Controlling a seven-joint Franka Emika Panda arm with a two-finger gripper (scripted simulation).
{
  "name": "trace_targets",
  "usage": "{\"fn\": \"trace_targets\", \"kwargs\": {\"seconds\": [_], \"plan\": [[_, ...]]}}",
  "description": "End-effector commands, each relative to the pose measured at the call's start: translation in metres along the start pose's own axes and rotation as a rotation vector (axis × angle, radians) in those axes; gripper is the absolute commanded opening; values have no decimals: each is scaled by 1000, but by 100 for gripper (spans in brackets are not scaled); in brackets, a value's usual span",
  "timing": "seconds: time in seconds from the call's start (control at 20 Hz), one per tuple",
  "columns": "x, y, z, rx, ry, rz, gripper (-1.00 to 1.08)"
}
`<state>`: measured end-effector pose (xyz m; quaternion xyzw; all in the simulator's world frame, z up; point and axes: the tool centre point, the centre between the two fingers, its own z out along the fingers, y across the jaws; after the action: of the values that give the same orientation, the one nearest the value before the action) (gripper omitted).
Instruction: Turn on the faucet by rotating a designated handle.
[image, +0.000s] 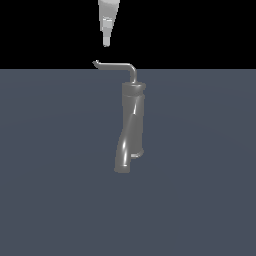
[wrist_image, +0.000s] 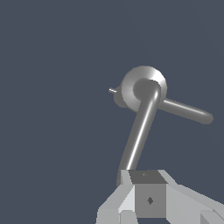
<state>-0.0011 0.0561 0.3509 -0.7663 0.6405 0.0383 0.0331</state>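
One gripper is all you have, and it hangs just above the upturned tip of the handle, apart from it and holding nothing; whether the jaws stand parted or together you cannot tell from either view. In my judgement your main risk is descending a little off line: the rod is so slim that the fingertips could slide past or glance off the tip, and pushing too close to the pivot end would give you little leverage. Press down too hard and you load the rod rather than swing it round.

Beyond it, the faucet stands mid-scene, glossy grey. From the body top the handle reaches toward nine o'clock in the exterior view, while the thick spout curves toward six.
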Motion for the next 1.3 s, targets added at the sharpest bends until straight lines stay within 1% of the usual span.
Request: {"fn": "trace_targets", "kwargs": {"seconds": [0.0,0.3,0.6,0.9,1.25], "plan": [[0,-10,10,-1,17,65,-100],[1,-28,32,2,57,195,-100],[1,-40,45,9,86,277,-100],[1,-45,51,14,100,313,-100],[0,-43,52,14,100,315,-100]]}}
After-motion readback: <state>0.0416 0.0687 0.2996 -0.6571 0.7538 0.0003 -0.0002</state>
